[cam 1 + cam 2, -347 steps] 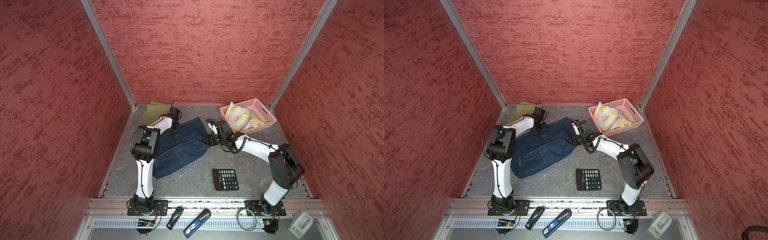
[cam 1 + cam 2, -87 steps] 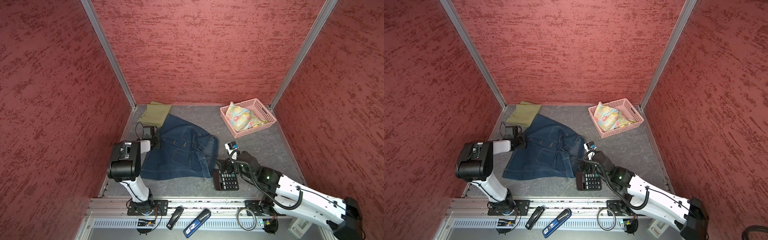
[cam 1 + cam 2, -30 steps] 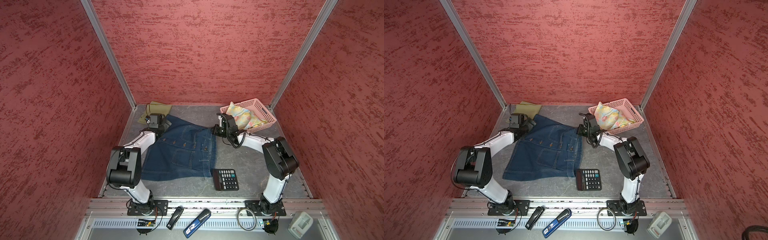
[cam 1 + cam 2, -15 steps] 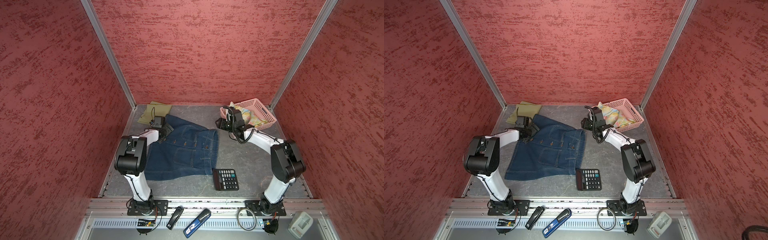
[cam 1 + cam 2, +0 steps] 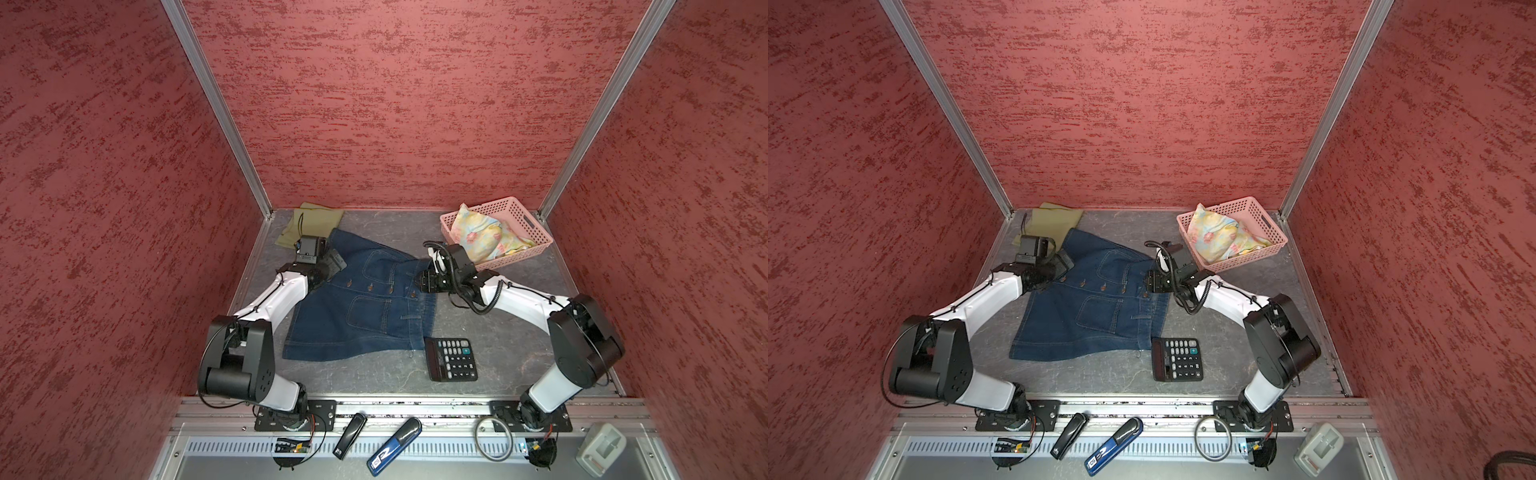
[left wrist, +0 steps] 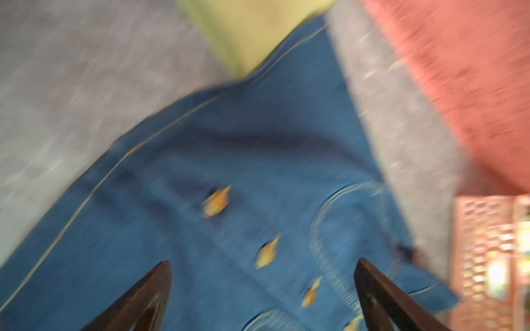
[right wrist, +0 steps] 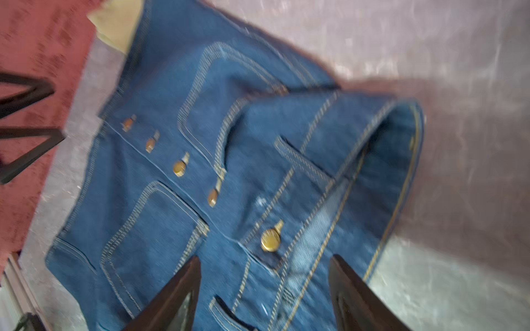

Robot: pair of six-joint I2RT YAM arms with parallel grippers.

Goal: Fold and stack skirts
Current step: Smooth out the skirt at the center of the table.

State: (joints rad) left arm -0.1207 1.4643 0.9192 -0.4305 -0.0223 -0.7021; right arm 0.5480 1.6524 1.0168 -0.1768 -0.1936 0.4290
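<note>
A black calculator (image 5: 451,359) lies nearest the front rail, its corner just beside the front right corner of the denim skirt (image 5: 357,316). The skirt is spread flat on the grey table (image 5: 511,345), left of centre, and both arms reach in over its far half.

The right gripper (image 5: 422,282) hangs over the waistband end. Its wrist view shows the fingers (image 7: 183,286) spread apart and pinching nothing, with the large brass button between them. The left gripper (image 5: 336,262) sits over the far left part of the skirt. Its blurred wrist view also shows its jaws wide apart above the row of buttons, with no cloth between them.

Bare table lies to the right of the skirt and the calculator.

Farther back, the denim's far corner meets the olive-green skirt (image 5: 316,220), folded in the far left corner. In the far right corner, the floral skirt (image 5: 482,235) lies bunched in the pink basket (image 5: 515,259).

Only the right wrist view shows the waistband standing open as a loop.
</note>
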